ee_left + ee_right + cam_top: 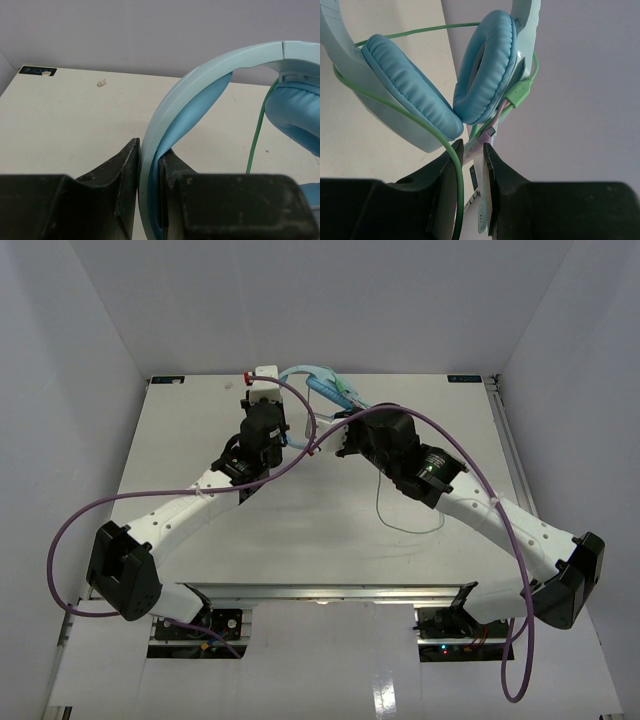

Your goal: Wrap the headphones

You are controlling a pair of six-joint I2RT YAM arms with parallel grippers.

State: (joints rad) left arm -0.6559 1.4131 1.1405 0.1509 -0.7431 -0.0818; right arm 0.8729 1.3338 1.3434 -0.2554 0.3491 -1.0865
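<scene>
The light blue headphones [312, 374] are held up over the far middle of the table. My left gripper [150, 150] is shut on the curved headband [210, 65], which rises from between its fingers; an earcup [295, 110] shows at the right. In the right wrist view both earcups [410, 90] press together, with the pale-green cord [400, 112] looped round them. The cord runs down past the outside of one finger of my right gripper [472, 145], which is shut on a pale piece with a narrow gap, just below the earcups. A slack stretch of cord [400, 520] trails on the table.
Thick purple cables [470, 455] arc above both arms. The white table [180, 440] ends at grey walls behind and at both sides, with a black label [37, 71] at its far left corner and a rail [505, 440] along the right edge.
</scene>
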